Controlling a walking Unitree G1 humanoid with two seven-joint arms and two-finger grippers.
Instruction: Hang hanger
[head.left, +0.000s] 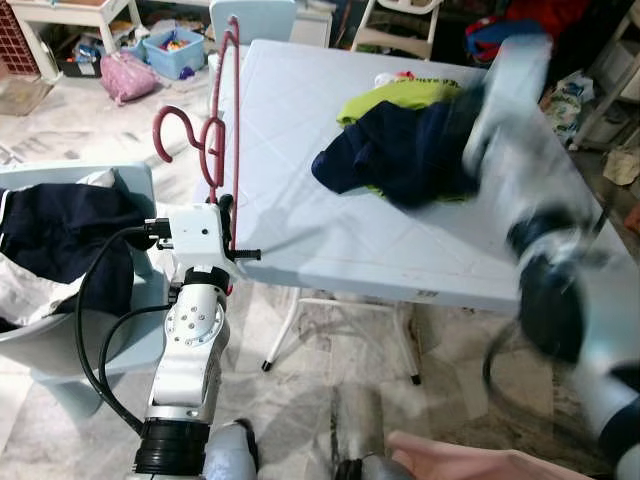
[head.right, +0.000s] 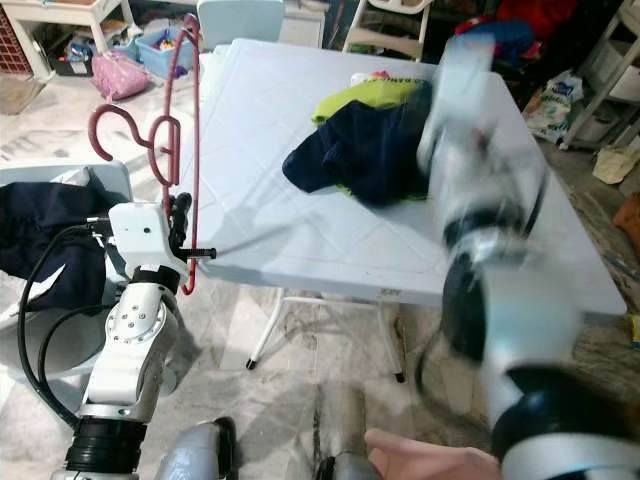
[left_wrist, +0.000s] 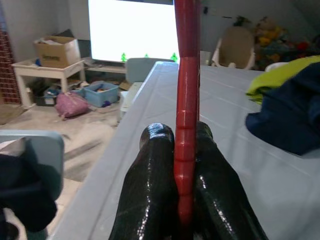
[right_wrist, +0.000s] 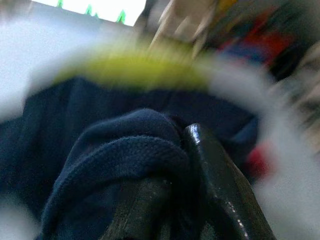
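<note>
Two chairs (head.left: 90, 330) beside table (head.left: 330, 250), left tool (left_wrist: 176, 165) clamping hanger (head.left: 215, 130)

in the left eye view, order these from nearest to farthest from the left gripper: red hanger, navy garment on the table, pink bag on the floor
1. red hanger, clamped in the left gripper at the table's near left edge
2. navy garment, mid-table, to the right
3. pink bag, on the floor far behind

We see a white worktop (head.left: 330, 230) carrying a navy garment (head.left: 400, 155) heaped over a yellow-green one (head.left: 400, 95). Beside it stands a pale chair (head.left: 100, 330) draped with dark clothing (head.left: 60, 230). A pink bag (head.left: 125, 75) lies on the marble floor (head.left: 330, 410).
</note>
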